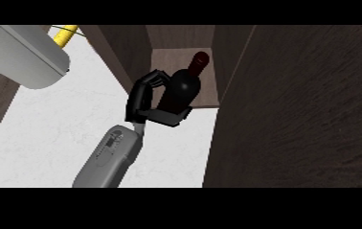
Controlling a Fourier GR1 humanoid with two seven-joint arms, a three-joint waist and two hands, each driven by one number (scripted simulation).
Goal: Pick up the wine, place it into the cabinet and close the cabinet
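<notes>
**Bottle at the cabinet mouth, door yet to close**

You have one hand (pixel 152 103) in view, just left of the frame's centre, on a grey forearm that rises from the lower edge. Which arm it is you cannot settle from this view alone; it looks like the left. Its fingers and thumb are curled round the lower body of the wine bottle (pixel 182 85); the thumb side wraps under the base and the fingers reach round the far side. No other hand shows.

The bottle stands nearly upright, leaning slightly right, with its dark red neck toward the upper middle of the frame. It sits at the front edge of the cabinet (pixel 176 55), over the pale wooden floor of the open compartment. Whether its base rests on the shelf yet is hidden by the hand.

The large dark panel filling the right of the frame reads as the open cabinet door (pixel 290 113). The white bench (pixel 63 122) lies to the left, with a grey appliance (pixel 32 55) in the upper left corner.

Treat the bottle as glass: stiff, smooth, probably heavy for its size and top-heavy when tilted. The wide body is the right place to hold it, not the neck. Set it down squarely and well inside before you let go, so the door swings past it.
</notes>
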